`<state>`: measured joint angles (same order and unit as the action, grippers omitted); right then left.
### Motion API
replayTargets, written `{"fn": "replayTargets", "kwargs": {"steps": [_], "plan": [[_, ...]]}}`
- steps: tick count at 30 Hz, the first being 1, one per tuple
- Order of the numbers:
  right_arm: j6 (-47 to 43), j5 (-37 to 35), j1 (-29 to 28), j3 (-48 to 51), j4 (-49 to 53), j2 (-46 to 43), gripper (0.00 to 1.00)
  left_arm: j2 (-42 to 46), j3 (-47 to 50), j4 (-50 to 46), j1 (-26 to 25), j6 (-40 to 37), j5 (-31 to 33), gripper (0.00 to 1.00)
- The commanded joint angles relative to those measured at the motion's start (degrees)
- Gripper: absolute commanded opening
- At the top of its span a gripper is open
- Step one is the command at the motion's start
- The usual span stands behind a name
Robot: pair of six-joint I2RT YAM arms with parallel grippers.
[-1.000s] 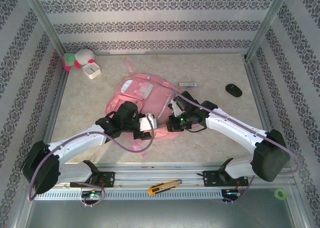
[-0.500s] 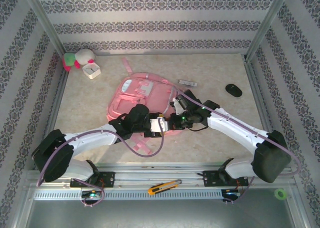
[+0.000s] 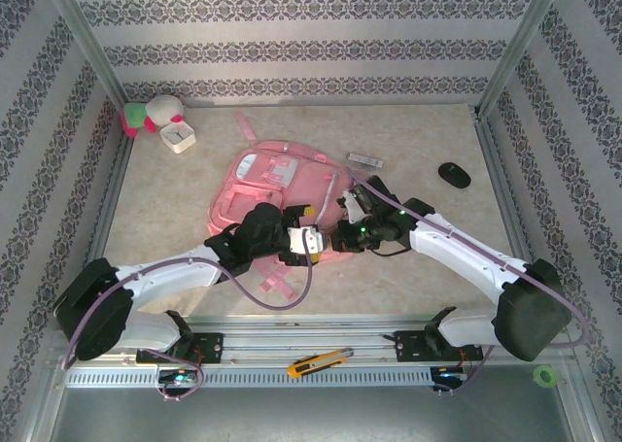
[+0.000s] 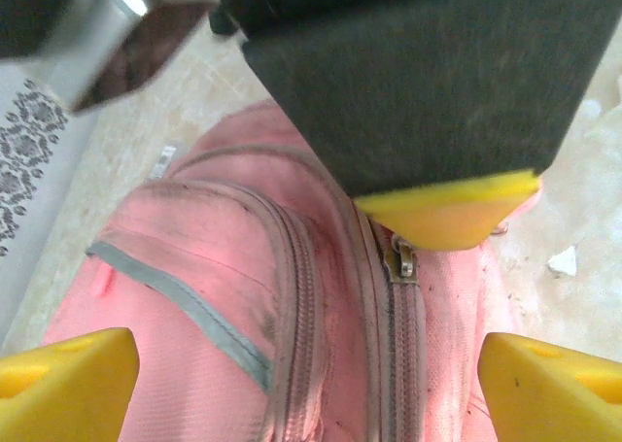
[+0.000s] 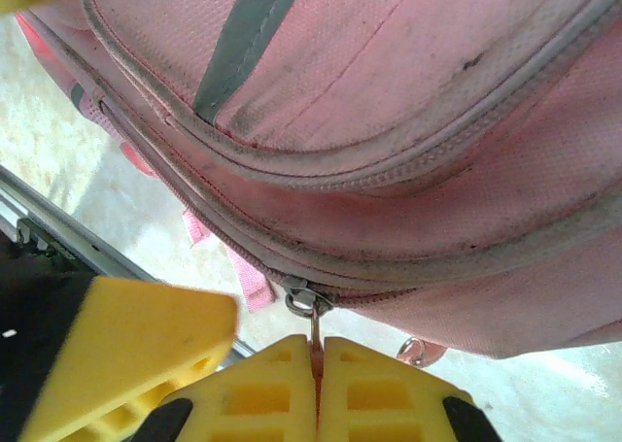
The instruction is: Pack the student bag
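Observation:
The student bag (image 3: 277, 182), a big pink backpack, lies flat mid-table. My right gripper (image 3: 341, 235) is at its near right edge, shut on the metal zipper pull (image 5: 314, 327), whose slider (image 5: 309, 298) sits on the lower zip track. In the right wrist view the gripper (image 5: 317, 364) has yellow pads pressed together on the pull. My left gripper (image 3: 313, 240) hovers just left of it over the bag. In the left wrist view that gripper (image 4: 306, 393) is wide open, pink fabric (image 4: 194, 296) and zip tracks below it, and the slider (image 4: 403, 260) under the right gripper's yellow pad.
A plush toy (image 3: 151, 115) and a white box (image 3: 178, 136) sit at the back left. A small flat item (image 3: 364, 161) and a black mouse (image 3: 454, 175) lie right of the bag. A box cutter (image 3: 319, 362) rests on the front rail.
My left gripper has moved right along the bag's near edge toward the right gripper and opened wide. The right gripper stayed shut on the pull, shifting slightly.

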<state>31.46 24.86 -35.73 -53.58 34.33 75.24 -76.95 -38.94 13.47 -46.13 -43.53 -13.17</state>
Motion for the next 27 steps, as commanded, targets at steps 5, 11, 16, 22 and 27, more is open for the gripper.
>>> {"fn": "replayTargets", "kwargs": {"steps": [5,11,16,22,27], "plan": [[-0.5,0.4,1.6,1.2,-0.8,-1.2,0.0,-10.0,-5.2,5.0,0.0,-1.3,4.6,0.84],[-1.2,-2.8,2.8,1.7,0.2,-0.9,0.0,-8.4,-5.1,0.5,2.0,2.2,0.9,0.15],[-1.6,-7.9,3.7,1.9,1.5,-1.9,0.0,-1.3,-2.2,-4.7,6.4,7.4,-9.6,0.0],[-2.5,-8.7,6.6,2.9,1.6,-4.8,0.0,5.1,0.8,-10.0,10.0,7.2,-12.0,0.0],[-3.9,-3.4,5.3,3.3,-2.3,-4.7,0.0,7.2,0.8,-12.3,11.5,8.1,-18.6,0.0]]}}
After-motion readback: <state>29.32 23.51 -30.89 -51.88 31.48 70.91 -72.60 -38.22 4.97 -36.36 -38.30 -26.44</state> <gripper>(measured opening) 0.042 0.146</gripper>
